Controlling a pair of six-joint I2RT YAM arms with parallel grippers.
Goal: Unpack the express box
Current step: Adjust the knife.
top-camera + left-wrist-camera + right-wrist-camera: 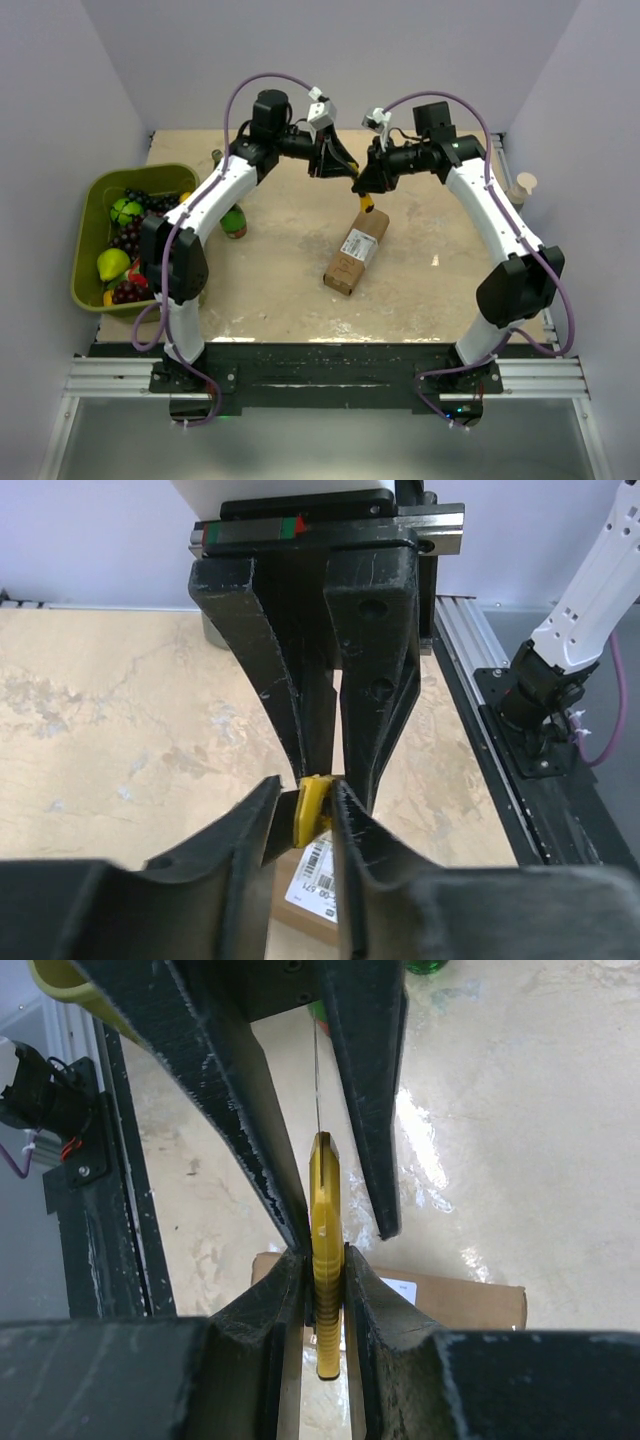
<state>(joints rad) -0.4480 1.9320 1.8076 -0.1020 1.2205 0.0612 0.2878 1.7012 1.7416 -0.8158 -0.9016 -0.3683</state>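
Observation:
The express box [357, 250], a brown carton with a white label, lies slantwise on the table's middle; its label [318, 880] shows below the left fingers, and its top face [460, 1300] below the right ones. My right gripper [366, 188] [325, 1255] is shut on a slim yellow utility knife [367, 205] [325, 1210], held above the box's far end. My left gripper [343, 168] [305, 785] straddles the knife's front end [311, 810]. One finger touches it and the other stands a small gap away. A thin blade runs on past the tip.
A green bin [92, 205] of fruit sits at the left edge, with a green and brown bottle [234, 222] beside it. A paper cup [524, 188] stands by the right wall. Purple walls close in three sides.

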